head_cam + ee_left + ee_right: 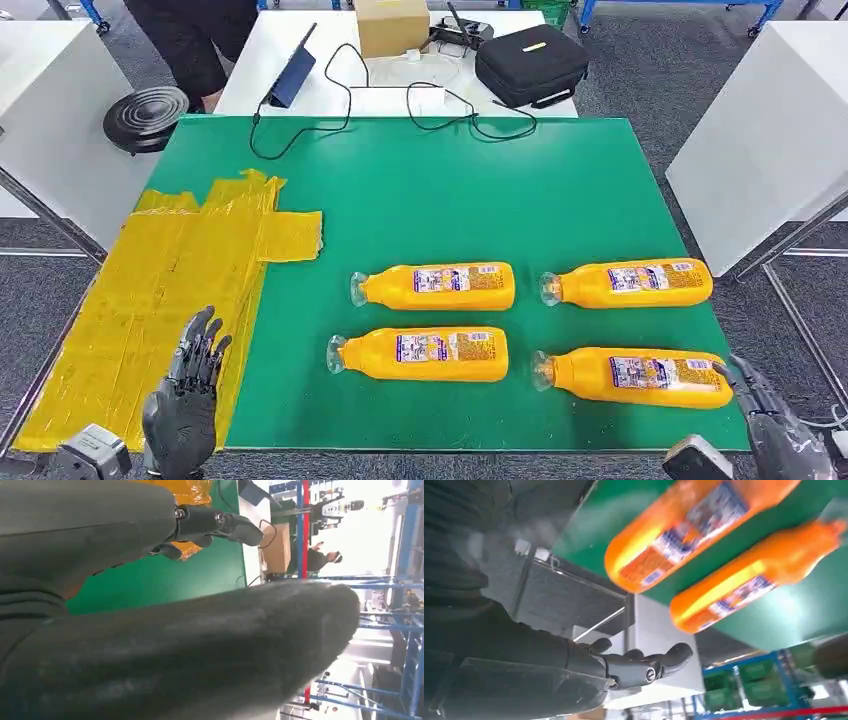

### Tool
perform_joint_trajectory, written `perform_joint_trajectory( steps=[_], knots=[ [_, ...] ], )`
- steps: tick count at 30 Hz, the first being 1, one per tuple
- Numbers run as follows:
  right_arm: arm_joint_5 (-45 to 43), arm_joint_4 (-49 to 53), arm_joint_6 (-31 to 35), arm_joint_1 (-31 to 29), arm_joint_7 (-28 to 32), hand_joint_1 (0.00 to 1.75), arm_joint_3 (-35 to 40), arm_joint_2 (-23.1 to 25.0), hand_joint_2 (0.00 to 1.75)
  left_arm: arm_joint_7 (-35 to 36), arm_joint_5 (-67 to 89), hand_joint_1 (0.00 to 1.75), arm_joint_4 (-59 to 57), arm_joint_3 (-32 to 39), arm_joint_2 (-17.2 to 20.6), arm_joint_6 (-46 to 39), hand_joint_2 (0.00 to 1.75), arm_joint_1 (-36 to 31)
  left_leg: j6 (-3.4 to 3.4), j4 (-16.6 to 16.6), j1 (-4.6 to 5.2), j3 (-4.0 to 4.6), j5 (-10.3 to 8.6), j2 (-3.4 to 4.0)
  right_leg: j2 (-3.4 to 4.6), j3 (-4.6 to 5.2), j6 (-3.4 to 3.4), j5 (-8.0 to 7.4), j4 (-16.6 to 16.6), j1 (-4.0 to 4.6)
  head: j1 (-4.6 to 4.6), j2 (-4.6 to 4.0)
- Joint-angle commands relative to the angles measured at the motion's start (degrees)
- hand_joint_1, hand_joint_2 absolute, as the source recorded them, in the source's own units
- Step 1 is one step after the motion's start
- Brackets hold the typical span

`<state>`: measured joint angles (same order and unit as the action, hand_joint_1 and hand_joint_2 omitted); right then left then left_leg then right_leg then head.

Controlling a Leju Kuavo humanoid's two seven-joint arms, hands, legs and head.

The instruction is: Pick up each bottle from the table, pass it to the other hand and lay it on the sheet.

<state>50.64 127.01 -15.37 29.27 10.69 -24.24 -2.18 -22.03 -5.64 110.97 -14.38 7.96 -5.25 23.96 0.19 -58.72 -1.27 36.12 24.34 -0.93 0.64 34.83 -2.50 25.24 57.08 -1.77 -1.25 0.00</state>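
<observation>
4 bottles [437, 286] (lying flat), hands [190, 385] empty

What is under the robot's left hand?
The left hand is above the yellow sheet, which lies on the green table. The patch beneath the hand is hidden.

A flat green table top [420, 190] carries everything. On its left part lies a wrinkled yellow sheet of taped strips [165, 290], reaching over the left edge. On the right part four orange plastic bottles lie on their sides in two rows: back left [435, 286], back right [628, 283], front left [420, 354], front right [635, 376]. A black cable [300, 125] lies on the far edge.
</observation>
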Motion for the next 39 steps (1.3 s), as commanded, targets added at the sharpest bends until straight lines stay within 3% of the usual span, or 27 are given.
perform_joint_trajectory(
  steps=[1, 5, 9, 17, 25, 29, 39],
  knots=[
    [0.1, -3.8, -0.6, -3.0, 0.3, 0.0, -4.2, 3.3, 1.75, 0.5, 0.1, 0.0, -0.9, 1.9, -2.0, 0.3, 0.0, -0.3, 0.04, 0.1, -0.03, -0.24, 0.07, 0.04, -0.06, -0.26, 0.16, 0.05, -0.1, 0.08, 0.0, 0.0],
    [0.9, -3.7, -0.8, -3.0, 0.4, 0.0, -4.1, 3.5, 1.75, 0.6, 0.3, 0.0, -0.9, 2.0, -2.2, 0.5, 0.0, -0.2, 0.03, 0.1, -0.04, -0.19, 0.07, 0.05, -0.04, -0.22, 0.13, 0.04, -0.1, 0.08, 0.0, 0.0],
    [3.8, -6.5, -3.1, -7.2, 0.4, 0.0, -4.3, 3.1, 1.75, 1.3, 1.1, 0.0, -1.0, 3.5, -3.6, 2.3, 0.0, -0.5, 0.05, 0.1, -0.05, -0.29, 0.1, 0.16, 0.03, -0.3, 0.17, 0.02, -0.2, 0.11, 0.0, 0.0],
    [7.7, -11.1, -4.5, -11.4, -1.0, 0.0, -1.5, -0.7, 1.75, 1.9, 1.8, 0.0, -1.6, 5.2, -5.7, 4.6, 0.0, -1.4, 0.09, 0.1, -0.04, -0.2, 0.0, 0.16, 0.04, -0.23, 0.11, -0.04, -0.1, 0.07, 0.0, 0.0],
    [8.6, -18.0, -5.3, -14.8, -3.0, 0.0, 3.2, -8.6, 1.75, 3.3, 2.5, 0.0, -2.7, 6.1, -7.1, 6.9, 0.0, -3.6, 0.13, 0.1, -0.03, -0.29, 0.02, 0.24, 0.11, -0.34, 0.12, -0.05, -0.2, 0.08, 0.0, 0.0],
    [2.4, -22.5, -2.4, -14.2, -5.2, 0.0, 6.3, -17.6, 1.75, 3.9, 2.8, 0.0, -4.1, 7.1, -7.5, 8.6, 0.0, -4.7, 0.13, 0.1, -0.03, -0.22, 0.01, 0.23, 0.1, -0.3, 0.09, -0.07, -0.2, 0.08, 0.0, 0.0],
    [-2.6, -25.3, -1.0, -11.3, -6.3, 0.0, 9.0, -25.4, 1.75, 1.7, 0.9, 0.0, -7.1, 6.7, -6.4, 9.0, 0.0, -6.0, 0.13, 0.1, 0.06, -0.16, -0.03, 0.06, -0.02, -0.23, 0.06, -0.03, -0.1, -0.04, 0.0, 0.0]
  ],
)
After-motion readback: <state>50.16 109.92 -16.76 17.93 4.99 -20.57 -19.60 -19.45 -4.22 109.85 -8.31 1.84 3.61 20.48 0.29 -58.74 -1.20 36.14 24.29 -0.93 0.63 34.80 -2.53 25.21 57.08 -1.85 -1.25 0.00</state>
